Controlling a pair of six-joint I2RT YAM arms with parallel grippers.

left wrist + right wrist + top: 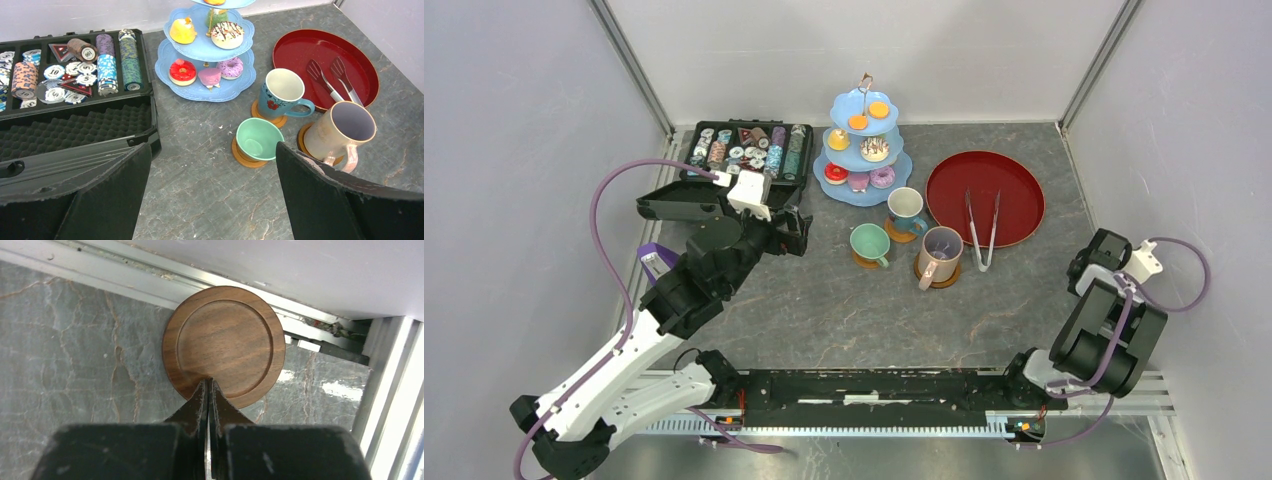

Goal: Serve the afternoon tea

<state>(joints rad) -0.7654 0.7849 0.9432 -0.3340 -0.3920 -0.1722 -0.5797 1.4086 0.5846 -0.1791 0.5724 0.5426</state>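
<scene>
Right claw was shut and held nothing. Its tips sat at the near rim of a spare coaster, which leaned with its far edge up on the metal rail at the wall's foot, right of the red tray. Contact could not be confirmed. The coaster lay dead ahead of this claw. Left claw, spread wide, stood well left of the tray, the farther arm.

I work in a robot test cell, a lab and not a home. My grey marbled tabletop is boxed in by plain pale walls joined with bare aluminium posts. At the tabletop's near edge, my left arm and right arm are bolted to a black base bar. Purple cables loop above the tabletop's sides.
</scene>
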